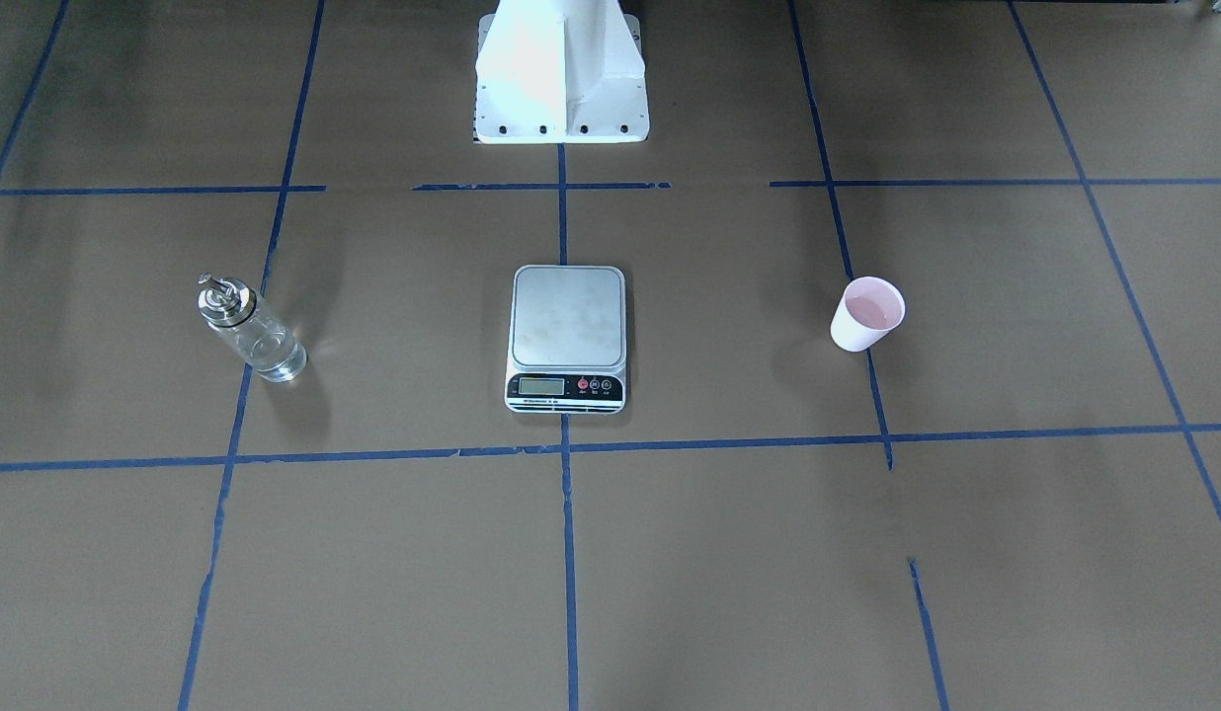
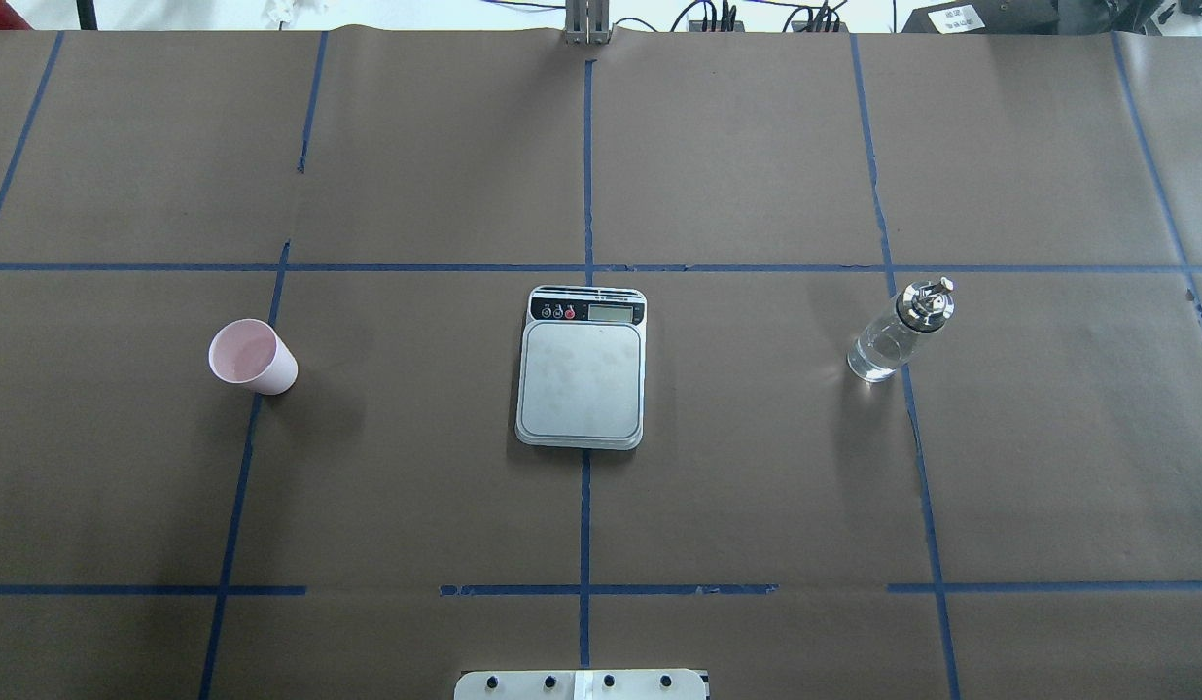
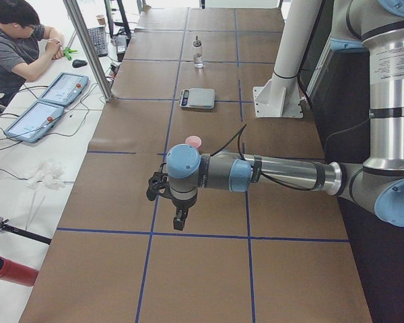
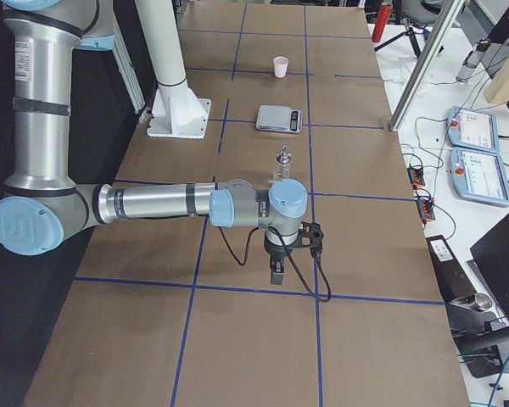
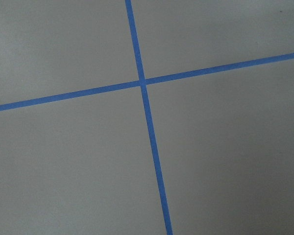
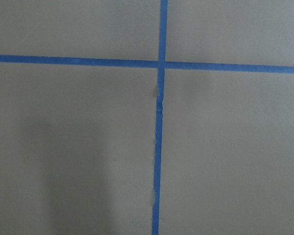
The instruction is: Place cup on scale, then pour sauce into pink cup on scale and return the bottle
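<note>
The left hand [image 3: 180,219] hangs fingers-down over the counter [image 2: 737,486] at the end of the near arm in the left side view. It shows in that view only, so I cannot tell whether its fingers are apart or together. The right hand [image 4: 276,272] hangs the same way in the right side view, and its state cannot be told either. Each wrist camera shows only brown paper and a crossing of blue tape lines [image 5: 143,82].

Beyond the left hand stands the cup [image 2: 252,356], on the robot's left side of the counter and touching a tape line. It is small and tapered, with a pink inside and a whitish outer wall. It stands upright with its wide mouth up and its narrow base down.

The scale [image 2: 583,367] lies flat at the middle of the counter, well apart from the cup. It has a silver platform and a black strip with a small display, a red button and dark ones. Its long axis runs away from the robot's base [image 2: 582,684], along the centre tape line, with the strip at the far end.

The bottle [image 2: 897,333] stands upright on the robot's right side, well apart from the scale. It is clear glass with a silver cap and a small spout, its long axis vertical. The sauce [image 1: 275,351] inside is colourless and hard to make out.

A person [image 3: 17,47] sits at a side table.
</note>
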You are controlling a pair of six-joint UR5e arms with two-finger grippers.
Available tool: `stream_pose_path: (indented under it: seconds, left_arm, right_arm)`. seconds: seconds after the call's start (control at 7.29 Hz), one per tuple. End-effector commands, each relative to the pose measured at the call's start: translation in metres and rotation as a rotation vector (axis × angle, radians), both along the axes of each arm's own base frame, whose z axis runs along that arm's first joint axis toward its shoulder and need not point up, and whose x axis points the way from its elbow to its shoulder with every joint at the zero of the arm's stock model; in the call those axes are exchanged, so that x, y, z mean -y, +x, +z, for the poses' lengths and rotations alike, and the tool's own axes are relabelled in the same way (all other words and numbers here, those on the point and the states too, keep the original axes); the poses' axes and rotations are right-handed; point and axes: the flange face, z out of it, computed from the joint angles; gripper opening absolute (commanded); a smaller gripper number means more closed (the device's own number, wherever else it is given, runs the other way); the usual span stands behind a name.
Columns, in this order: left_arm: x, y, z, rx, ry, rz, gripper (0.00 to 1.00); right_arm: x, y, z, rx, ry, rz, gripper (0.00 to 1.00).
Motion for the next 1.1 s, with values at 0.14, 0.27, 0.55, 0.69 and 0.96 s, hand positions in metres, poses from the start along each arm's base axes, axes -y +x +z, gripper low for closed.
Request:
stream_pose_path:
  seconds: [0.14, 0.27, 0.55, 0.69, 0.96]
  left_arm:
    - [0.002, 0.000, -0.005, -0.003, 0.039, 0.000, 1.00]
    - [0.002, 0.000, -0.005, -0.003, 0.042, 0.000, 1.00]
    - [0.006, 0.001, -0.017, 0.000, 0.135, 0.002, 1.00]
    - [0.009, 0.002, -0.034, -0.003, 0.226, 0.005, 1.00]
    - [0.014, 0.004, -0.070, -0.008, 0.492, 0.006, 1.00]
  right_arm:
    - [0.002, -0.001, -0.003, 0.002, 0.005, 0.000, 1.00]
    - [0.005, -0.001, -0.007, 0.004, 0.032, 0.000, 1.00]
    - [0.014, -0.043, -0.021, 0.018, 0.136, -0.090, 1.00]
    - [0.029, -0.062, -0.044, 0.038, 0.227, -0.113, 1.00]
    - [0.037, -0.065, -0.061, 0.059, 0.406, -0.112, 1.00]
